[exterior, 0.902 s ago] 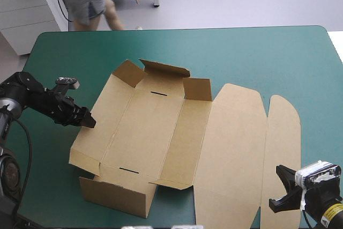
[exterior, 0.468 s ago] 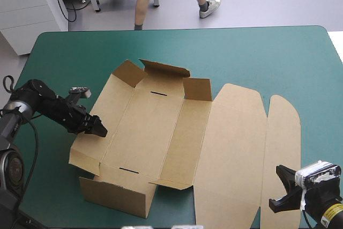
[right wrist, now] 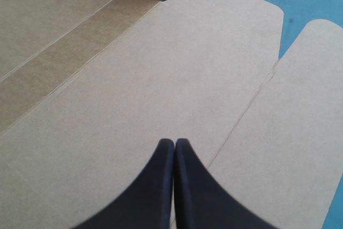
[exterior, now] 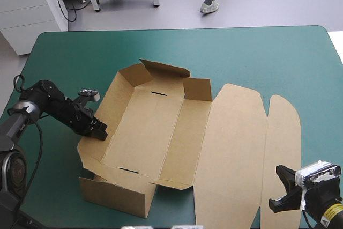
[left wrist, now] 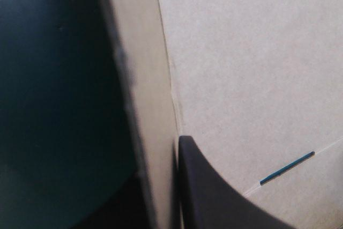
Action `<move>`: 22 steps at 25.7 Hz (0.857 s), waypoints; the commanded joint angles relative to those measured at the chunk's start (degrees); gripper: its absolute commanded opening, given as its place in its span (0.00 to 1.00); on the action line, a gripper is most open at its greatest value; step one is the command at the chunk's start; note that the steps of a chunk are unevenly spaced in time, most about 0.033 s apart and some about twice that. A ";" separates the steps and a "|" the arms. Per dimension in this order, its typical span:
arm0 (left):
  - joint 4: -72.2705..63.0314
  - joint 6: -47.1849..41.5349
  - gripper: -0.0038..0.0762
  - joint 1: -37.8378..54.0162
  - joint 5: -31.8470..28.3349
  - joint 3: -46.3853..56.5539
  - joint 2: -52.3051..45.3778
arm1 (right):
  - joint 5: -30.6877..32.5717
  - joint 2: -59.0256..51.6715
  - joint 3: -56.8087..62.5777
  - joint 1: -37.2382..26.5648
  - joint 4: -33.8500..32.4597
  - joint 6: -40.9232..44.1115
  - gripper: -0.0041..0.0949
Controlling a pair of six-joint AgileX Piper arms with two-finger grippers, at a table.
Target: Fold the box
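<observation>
The brown box [exterior: 161, 127] lies open in the middle of the teal-green cover, its lid [exterior: 236, 148] flat to the right. My left gripper [exterior: 100, 131] is shut on the box's left side wall [exterior: 96, 132], which tilts up off the table. In the left wrist view that wall [left wrist: 144, 105] runs edge-on between my black fingers [left wrist: 214, 197], with the box floor [left wrist: 241, 68] and a slot [left wrist: 286, 167] beyond. My right gripper [exterior: 280, 199] is shut and holds nothing, near the table's front right corner. It hovers over the lid panel [right wrist: 161, 68] beside the lid's end flap [right wrist: 300, 105].
The box's near end wall [exterior: 115, 194] stands raised at the front. Its far end flaps [exterior: 163, 71] stand up at the back. Bare teal-green cover [exterior: 241, 52] stretches behind the box and to its left [exterior: 53, 154].
My left gripper moved right to the box's left side wall and shut on it. That wall has risen from lying nearly flat. The right arm has not moved.
</observation>
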 commanded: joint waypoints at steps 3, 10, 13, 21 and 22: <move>-1.47 3.96 0.04 -0.34 4.89 -3.09 -2.27 | -4.17 0.57 -1.47 -0.31 -0.75 -0.49 0.03; 6.63 4.35 0.04 -4.96 2.93 -17.96 -2.27 | -4.17 0.57 -1.47 -0.31 -0.75 -0.49 0.03; 21.30 4.77 0.04 -14.70 2.23 -27.61 -2.27 | -4.17 0.57 -1.47 -0.31 -0.75 -0.49 0.03; 42.17 5.59 0.04 -36.53 -8.71 -33.03 -2.27 | -4.17 0.57 -1.47 -0.31 -0.75 -0.49 0.03; 46.83 5.59 0.04 -39.08 -11.27 -33.03 -2.27 | -4.17 0.57 -1.47 -0.31 -0.75 -0.49 0.03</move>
